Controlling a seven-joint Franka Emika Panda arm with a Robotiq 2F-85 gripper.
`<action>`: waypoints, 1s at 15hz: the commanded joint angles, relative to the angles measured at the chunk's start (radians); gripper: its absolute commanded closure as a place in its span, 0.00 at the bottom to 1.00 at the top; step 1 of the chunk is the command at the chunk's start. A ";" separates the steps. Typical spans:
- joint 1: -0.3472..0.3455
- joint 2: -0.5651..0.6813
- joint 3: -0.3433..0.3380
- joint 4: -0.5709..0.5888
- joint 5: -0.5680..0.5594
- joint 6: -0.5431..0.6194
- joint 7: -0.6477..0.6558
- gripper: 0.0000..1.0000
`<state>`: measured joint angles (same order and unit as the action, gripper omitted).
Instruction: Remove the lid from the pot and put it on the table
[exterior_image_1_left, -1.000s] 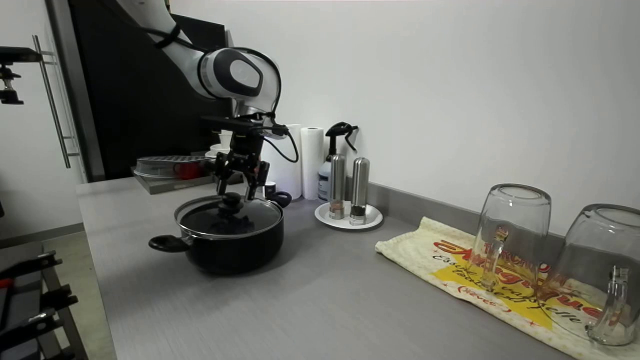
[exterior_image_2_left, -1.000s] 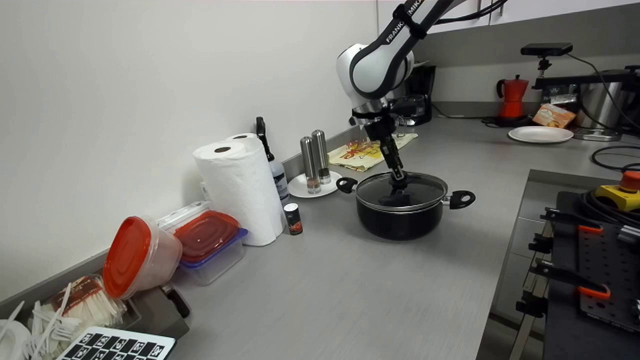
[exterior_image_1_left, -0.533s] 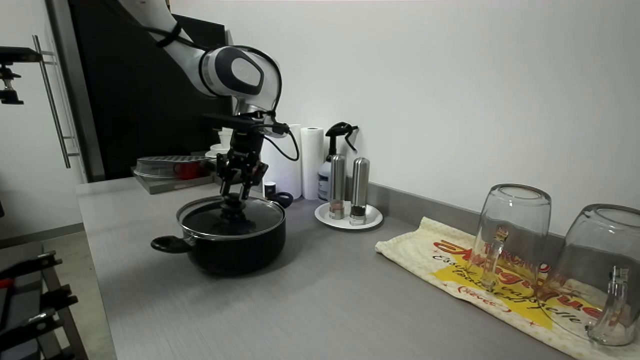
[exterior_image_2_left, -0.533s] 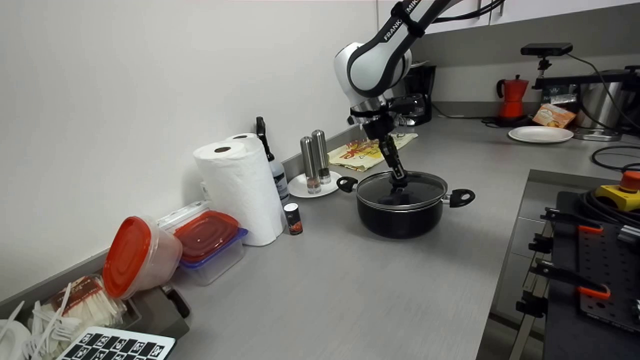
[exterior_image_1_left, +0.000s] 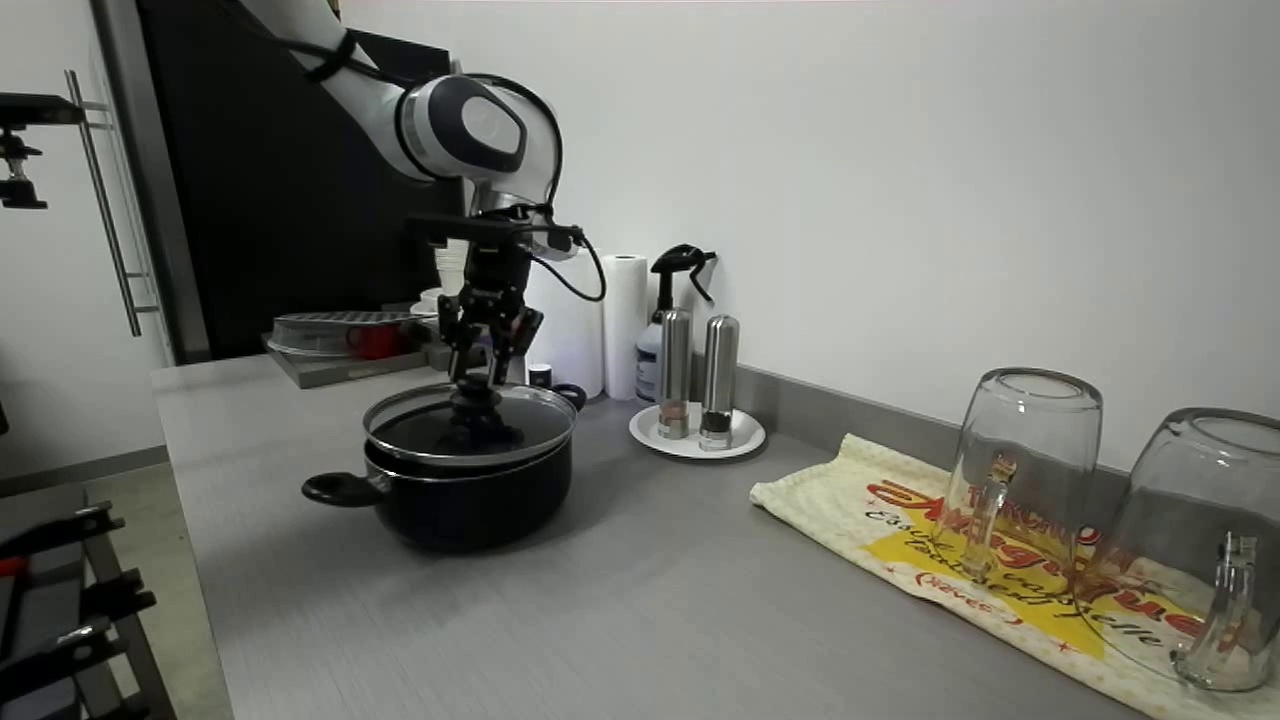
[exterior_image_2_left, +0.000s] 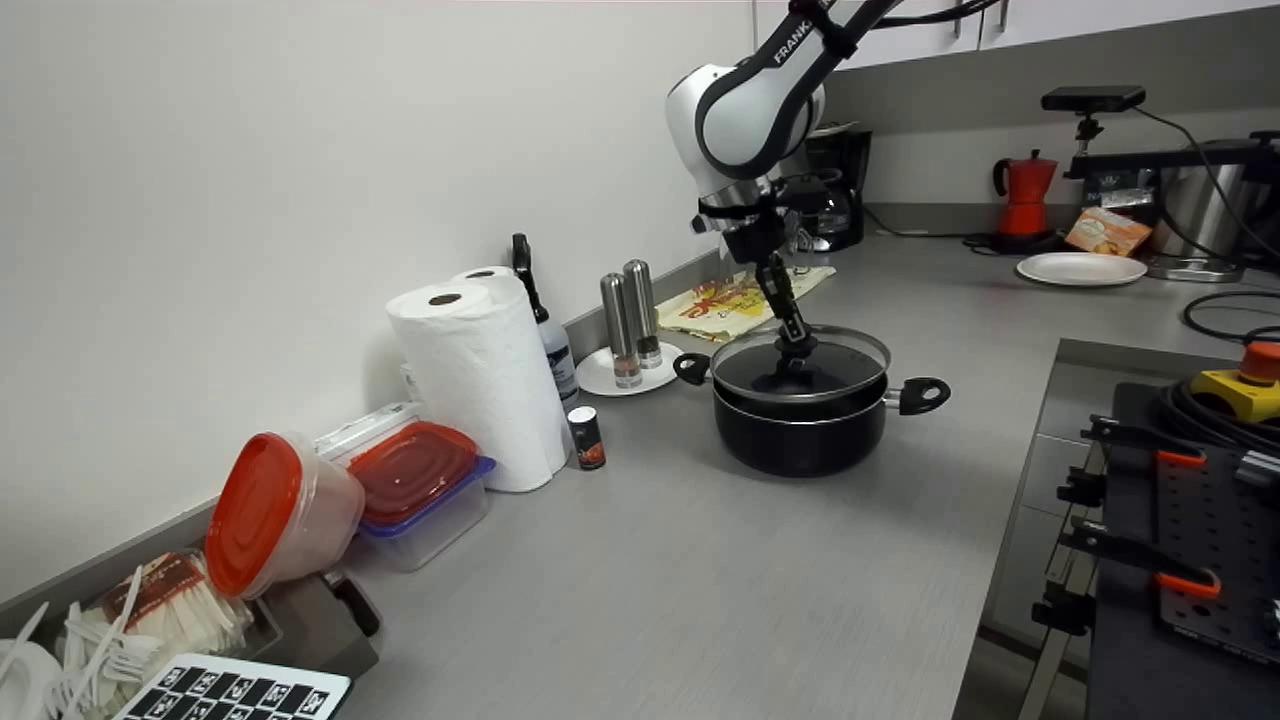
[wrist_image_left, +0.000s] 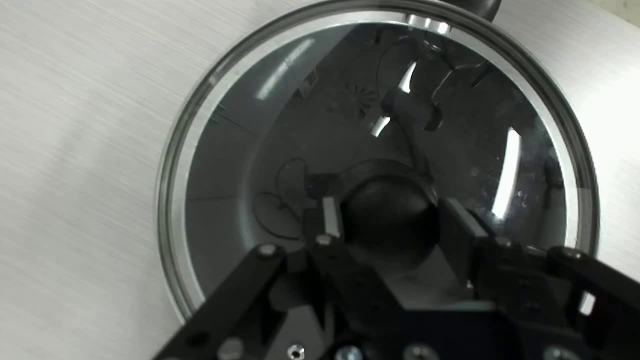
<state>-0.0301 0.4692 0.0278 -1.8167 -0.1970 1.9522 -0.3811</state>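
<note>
The lid (exterior_image_1_left: 415, 432), dark glass with a metal rim, hangs slightly above the pot (exterior_image_1_left: 470, 510), and a narrow gap shows between them in both exterior views. My gripper (exterior_image_1_left: 477, 378) is shut on the lid's black knob (wrist_image_left: 387, 200), with one finger pad on each side of it in the wrist view. Below, the wide black pot (exterior_image_2_left: 800, 445) stands on the grey table (exterior_image_2_left: 700, 600) with its two side handles outward. In the wrist view the lid (wrist_image_left: 300, 125) covers nearly all of the pot; the pot's inside is hidden.
Along the wall stand two steel mills (exterior_image_1_left: 720, 375) on a white plate (exterior_image_1_left: 650, 432), a spray bottle (exterior_image_1_left: 650, 360), paper rolls (exterior_image_2_left: 480, 390) and a small shaker (exterior_image_2_left: 586, 437). Two upturned glasses (exterior_image_1_left: 1035, 440) rest on a patterned cloth (exterior_image_1_left: 870, 525). Plastic containers (exterior_image_2_left: 420, 500) sit farther along.
The jaws have closed on the knob. Since half a second ago my gripper has risen and the lid has come up off the pot's rim; the pot has stayed in place.
</note>
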 joint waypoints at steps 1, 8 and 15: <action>0.035 -0.132 -0.008 -0.041 -0.081 -0.019 0.048 0.76; 0.123 -0.273 0.034 -0.016 -0.208 -0.063 0.107 0.76; 0.217 -0.200 0.103 0.124 -0.272 -0.116 0.139 0.76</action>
<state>0.1537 0.2161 0.1132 -1.7920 -0.4301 1.8903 -0.2646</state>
